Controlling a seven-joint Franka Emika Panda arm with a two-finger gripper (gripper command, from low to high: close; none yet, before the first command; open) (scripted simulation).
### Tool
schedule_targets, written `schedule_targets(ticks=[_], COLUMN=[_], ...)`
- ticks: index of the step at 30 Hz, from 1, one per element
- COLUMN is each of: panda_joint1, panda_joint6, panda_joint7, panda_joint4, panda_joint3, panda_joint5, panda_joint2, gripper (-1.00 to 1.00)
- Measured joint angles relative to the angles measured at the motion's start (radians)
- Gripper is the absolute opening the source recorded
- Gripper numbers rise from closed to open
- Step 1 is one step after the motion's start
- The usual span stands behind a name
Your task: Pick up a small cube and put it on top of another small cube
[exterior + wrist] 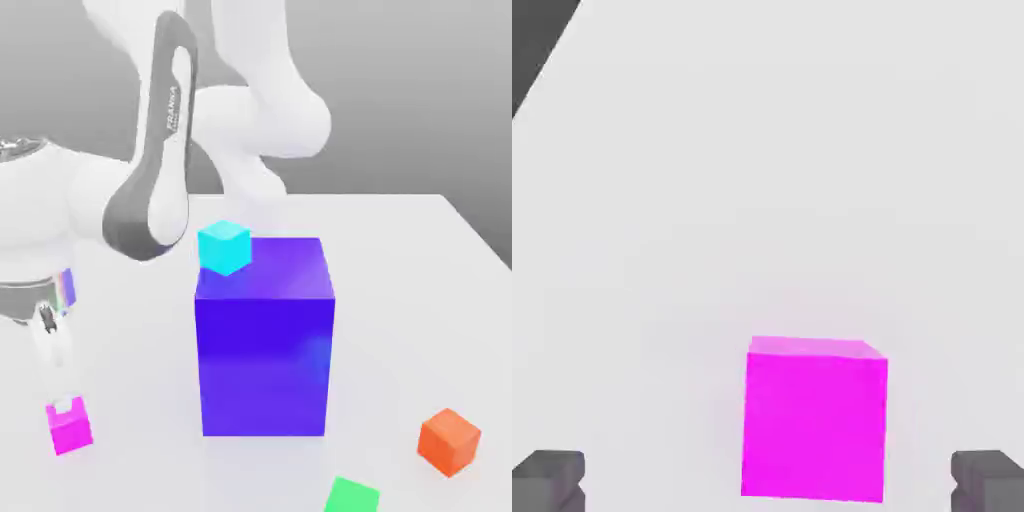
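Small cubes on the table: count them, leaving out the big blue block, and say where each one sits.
4. The pink cube lies at the exterior view's lower left, the cyan cube on top of the blue block, the orange cube lower right, the green cube at the bottom edge. The block may hide others.

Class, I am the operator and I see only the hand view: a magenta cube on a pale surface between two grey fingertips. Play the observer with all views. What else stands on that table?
Observer: A big blue-purple block stands on the table, to the exterior view's right of the magenta cube.
Operator: Any other small cubes to stack on?
Observer: Yes, an orange cube sits near the front on the exterior view's right.
Operator: More?
Observer: A green cube lies at the front edge of the picture, and a cyan cube shows at the big block's upper left corner.
Operator: Where is my gripper?
Observer: The gripper hangs open just above the magenta cube, not gripping it.
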Motion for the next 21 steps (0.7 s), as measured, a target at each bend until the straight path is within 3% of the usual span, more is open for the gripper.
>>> schedule_targets(ticks=[3,4,10,16,21], panda_joint1=[-0.032,-0.037,-0.041,-0.002,0.135], panda_joint6=[0.085,0.099,0.108,-0.028,-0.121], panda_joint7=[-0.025,-0.028,-0.029,0.016,0.061], panda_joint4=[0.021,0.024,0.026,-0.01,0.058], panda_joint3=[0.037,0.044,0.048,-0.003,0.094], panda_joint5=[0.035,0.04,0.041,-0.019,-0.081], panda_joint2=[0.109,0.127,0.137,-0.035,-0.055], gripper=[0.0,-1.0,-1.0,-1.0,-1.0])
